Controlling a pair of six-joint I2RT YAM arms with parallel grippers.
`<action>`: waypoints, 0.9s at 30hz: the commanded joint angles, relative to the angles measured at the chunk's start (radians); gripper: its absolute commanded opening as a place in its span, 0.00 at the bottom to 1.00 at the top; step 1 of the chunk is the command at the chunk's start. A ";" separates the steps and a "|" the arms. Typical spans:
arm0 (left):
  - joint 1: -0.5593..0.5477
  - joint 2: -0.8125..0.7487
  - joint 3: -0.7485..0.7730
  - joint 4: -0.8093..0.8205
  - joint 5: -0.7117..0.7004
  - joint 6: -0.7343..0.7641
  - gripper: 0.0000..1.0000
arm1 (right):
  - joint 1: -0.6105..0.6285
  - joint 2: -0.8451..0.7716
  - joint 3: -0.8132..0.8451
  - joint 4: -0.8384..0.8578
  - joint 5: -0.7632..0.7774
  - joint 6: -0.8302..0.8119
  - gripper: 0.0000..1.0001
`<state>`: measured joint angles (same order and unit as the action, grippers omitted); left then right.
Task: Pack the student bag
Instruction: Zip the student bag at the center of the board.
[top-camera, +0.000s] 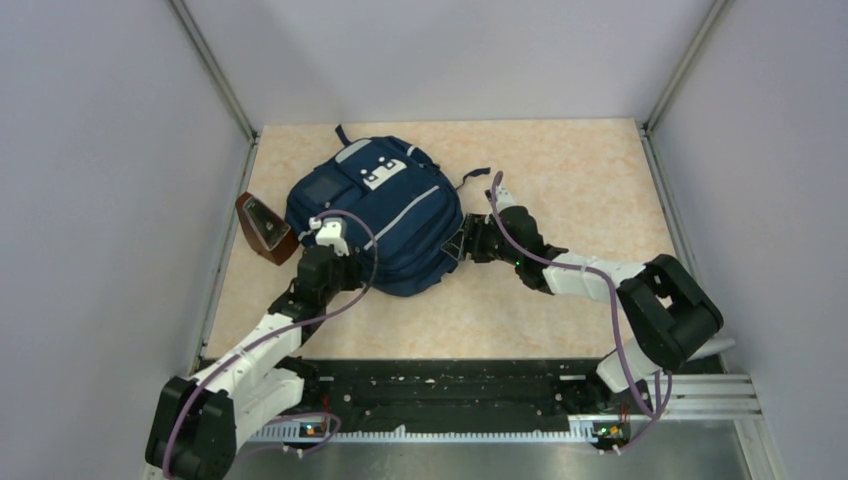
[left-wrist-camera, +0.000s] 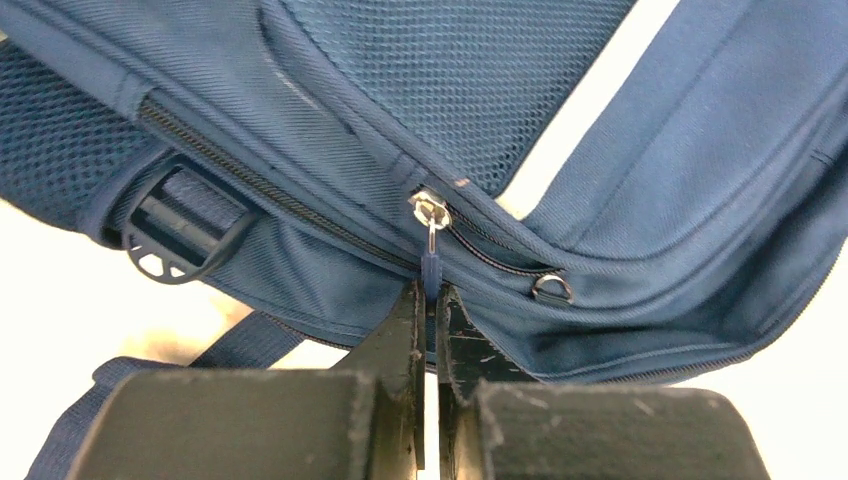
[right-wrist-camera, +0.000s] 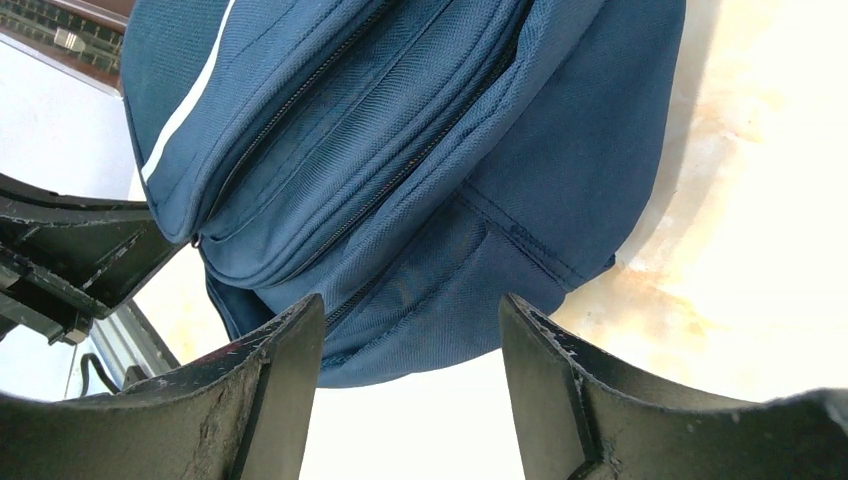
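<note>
Between the shut fingers of the left end effector (left-wrist-camera: 428, 300), a small blue zipper pull tab (left-wrist-camera: 431, 268) on the large navy fabric student bag (left-wrist-camera: 600, 200) is pinched; that arm stretches forward to the bag's near edge. With its elbow bent, the right end effector (right-wrist-camera: 410, 325) stands open, the bag just ahead of it on the peach bench (top-camera: 570, 170).

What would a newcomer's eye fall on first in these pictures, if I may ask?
The navy student bag dominates, lying on the table. The left gripper is shut on its blue zip pull, while the right gripper stands open at the bag's right edge.
</note>
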<state>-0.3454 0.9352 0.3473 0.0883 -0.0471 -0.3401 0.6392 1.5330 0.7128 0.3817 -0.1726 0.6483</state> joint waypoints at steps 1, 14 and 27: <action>-0.003 -0.038 0.039 0.026 0.168 0.054 0.00 | 0.007 0.007 0.008 0.056 -0.013 -0.001 0.63; -0.012 -0.052 -0.005 0.097 0.370 0.067 0.00 | 0.008 0.002 0.000 0.074 -0.027 0.012 0.62; -0.073 -0.087 0.007 -0.018 0.316 -0.004 0.00 | 0.096 -0.117 -0.053 0.069 0.139 -0.048 0.61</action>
<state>-0.3927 0.8886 0.3382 0.0853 0.2161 -0.3016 0.6609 1.4975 0.6666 0.4179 -0.1246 0.6434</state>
